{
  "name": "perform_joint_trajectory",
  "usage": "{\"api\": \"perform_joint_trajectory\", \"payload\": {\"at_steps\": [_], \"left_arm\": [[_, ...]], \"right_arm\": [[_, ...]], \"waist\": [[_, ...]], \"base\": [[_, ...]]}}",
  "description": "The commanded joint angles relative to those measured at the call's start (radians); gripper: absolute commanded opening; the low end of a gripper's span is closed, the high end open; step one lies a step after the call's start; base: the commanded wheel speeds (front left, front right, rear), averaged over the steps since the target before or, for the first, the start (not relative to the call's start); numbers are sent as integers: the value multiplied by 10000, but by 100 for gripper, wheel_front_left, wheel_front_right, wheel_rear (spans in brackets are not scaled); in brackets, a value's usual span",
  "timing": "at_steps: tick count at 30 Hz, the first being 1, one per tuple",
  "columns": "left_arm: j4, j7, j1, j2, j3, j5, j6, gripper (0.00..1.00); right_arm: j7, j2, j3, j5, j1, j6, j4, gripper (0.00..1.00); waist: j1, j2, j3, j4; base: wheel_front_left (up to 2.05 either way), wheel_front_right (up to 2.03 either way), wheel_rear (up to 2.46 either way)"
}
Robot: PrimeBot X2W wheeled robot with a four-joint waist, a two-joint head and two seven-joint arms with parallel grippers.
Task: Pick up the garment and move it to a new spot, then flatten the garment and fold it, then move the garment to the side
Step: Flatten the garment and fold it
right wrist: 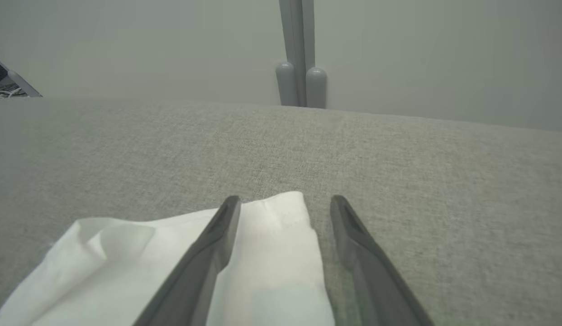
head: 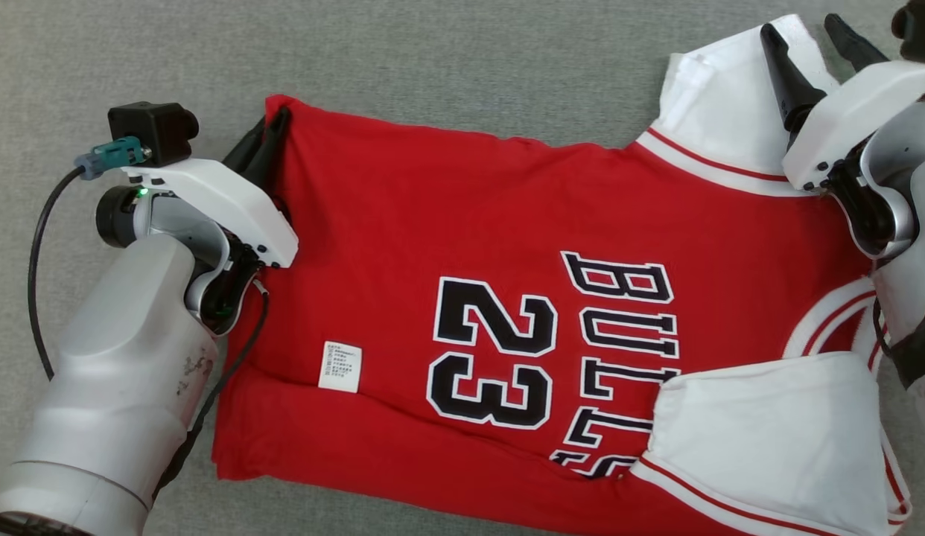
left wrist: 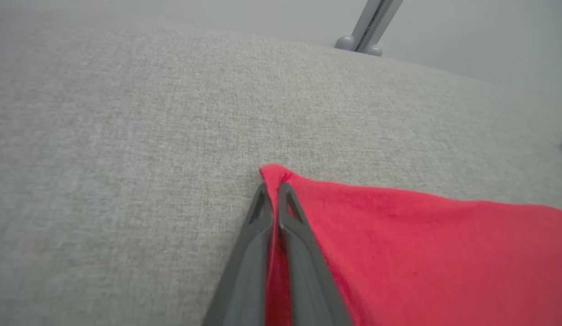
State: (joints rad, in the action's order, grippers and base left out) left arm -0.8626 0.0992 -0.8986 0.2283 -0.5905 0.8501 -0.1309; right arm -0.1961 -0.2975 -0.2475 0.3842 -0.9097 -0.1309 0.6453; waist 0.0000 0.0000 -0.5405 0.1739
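Garment (head: 462, 246) corner pinched — left pincer (left wrist: 272, 186) lying low.

Grey woven counter (head: 447, 52), pale wall (right wrist: 127, 40) behind it.
There's a grey upright post (right wrist: 299, 40) against that wall at the counter's far edge, two rounded knobs at its foot, and a glimpse of tangled cables (right wrist: 4, 89) at the right wrist view's left edge.
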Motion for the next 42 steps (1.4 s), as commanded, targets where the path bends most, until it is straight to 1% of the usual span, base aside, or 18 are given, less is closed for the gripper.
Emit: {"api": "perform_joint_trajectory", "payload": {"at_steps": [1, 3, 4, 5, 7, 10, 14, 16, 17, 18, 19, 25, 31, 33, 35, 36, 38, 42], "left_arm": [[-207, 11, -5, 19, -194, 110, 7, 0], [-276, 96, -46, 13, -379, 282, 6, 0], [-299, 131, -70, 20, -471, 364, 6, 0], [-328, 198, -97, 37, -567, 436, 6, 0], [-375, 269, -138, 39, -754, 579, 6, 0], [-392, 404, -143, 88, -867, 756, 6, 0], [-323, 905, 19, 435, -1097, 1103, 6, 0], [-262, 1096, 166, 634, -1126, 1201, 6, 0], [-262, 1096, 166, 634, -1126, 1201, 6, 0], [-152, 1302, 340, 873, -1169, 1205, 6, 0], [-152, 1302, 340, 873, -1169, 1205, 6, 0], [559, 1605, 1295, 1495, -1044, 1086, 6, 0], [1958, 1652, 2994, 1936, -465, 1014, 182, 0], [2475, 1655, 3663, 2120, -246, 954, 405, 0], [2939, 1657, 4349, 2185, -23, 1172, 539, 0], [3139, 1657, 4606, 2289, 69, 1144, 663, 0], [3501, 1650, 5142, 2309, 100, 1330, 717, 0], [4073, 1514, 5698, 2554, -156, 1052, 1141, 0]], "right_arm": [[-290, -100, -165, 197, -217, 5, 278, 100], [-713, -184, -401, 219, -422, 5, 690, 100], [-950, -150, -482, 324, -487, 5, 888, 89], [-1173, -140, -543, 370, -500, 5, 1105, 45], [-1376, -139, -639, 534, -587, 5, 1296, 0], [-1198, -227, -737, 627, -633, 5, 1276, 0], [79, -549, -963, 923, -344, 5, 427, 0], [497, -699, -1091, 1041, -47, 5, -27, 0], [497, -699, -1091, 1041, -47, 5, -27, 0], [788, -897, -1071, 1089, 351, 6, -437, 0], [788, -897, -1071, 1089, 351, 6, -437, 0], [1517, -905, -812, 1133, 2071, 5, -2253, 0], [1703, -436, -4, 1098, 4947, 5, -4429, 0], [1657, -104, 355, 1109, 5981, 5, -5023, 0], [1646, 281, 709, 1162, 6927, 3, -5514, 0], [1665, 421, 895, 1147, 7343, 3, -5696, 0], [1675, 759, 1203, 1177, 8107, 3, -5948, 0], [1778, 1285, 1658, 1081, 9237, 3, -6217, 0]], "waist": [[0, 0, 16, 138], [0, 0, 82, 150], [0, 0, 117, 146], [0, 0, 152, 141], [0, 0, 196, 137], [0, 0, 250, 136], [0, 0, 545, 36], [0, 0, 748, -70], [0, 0, 748, -70], [0, 0, 998, -200], [0, 0, 998, -200], [0, 0, 1706, -630], [0, 0, 2252, -948], [0, 0, 2372, -1042], [0, 0, 2454, -1129], [0, 0, 2471, -1158], [0, 0, 2498, -1176], [0, 0, 2614, -1116]], "base": [[0, 0, 0], [0, 0, 0], [0, 0, 0], [0, 0, 0], [0, 0, 0], [0, 0, 0], [0, 0, 0], [0, 0, 0], [0, 0, 0], [0, 0, 0], [0, 0, 0], [0, 0, 0], [0, 0, 0], [0, 0, 0], [0, 0, 0], [0, 0, 0], [0, 0, 0], [0, 0, 0]]}}
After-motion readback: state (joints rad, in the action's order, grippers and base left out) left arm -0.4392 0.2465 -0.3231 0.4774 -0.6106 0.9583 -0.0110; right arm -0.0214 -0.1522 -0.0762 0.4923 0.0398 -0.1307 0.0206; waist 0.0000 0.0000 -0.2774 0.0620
